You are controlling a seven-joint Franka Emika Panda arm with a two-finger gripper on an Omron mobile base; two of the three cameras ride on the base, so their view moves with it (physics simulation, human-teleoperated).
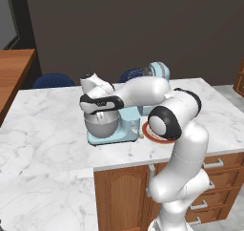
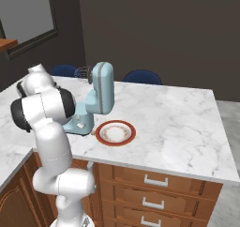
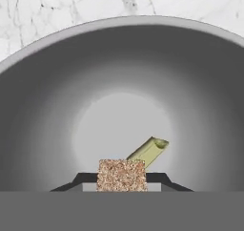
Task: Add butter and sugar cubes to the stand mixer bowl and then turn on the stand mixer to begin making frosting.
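I read no brand, label or writing on anything in front of me.

In the left base view, a wooden table edge (image 1: 14, 68) sits at the far left, then a dark blue chair back (image 1: 53, 79) behind the bench (image 1: 43, 120), which is white marble with grey veins over brown wooden drawers (image 1: 217, 177) with metal handles. On the bench stands the stand mixer (image 1: 125, 125), light blue and smooth, with its boxy head tilted up and the wire whisk (image 1: 138, 72) poking out to the left. Its flat base carries the bowl (image 1: 101, 125), round, grey and metallic. My arm's wrist hangs straight over the bowl and blocks most of its opening; the big elbow joint covers part of the plate (image 1: 147, 134) just right of the mixer.

In the right base view the plate (image 2: 116, 132) is clear: white, round, with a red-orange rim, just beside the mixer's base.

Through the hand view I look down into the bowl (image 3: 52, 106), smooth with a pale bottom. The hand (image 3: 121, 180) is pinching a sugar cube (image 3: 121, 175), tan-brown and grainy, square-faced, between its dark fingertips (image 3: 81, 180) above the bowl's inside. The butter (image 3: 150, 151), a pale yellowish stick, lies tilted in the bowl behind the cube.
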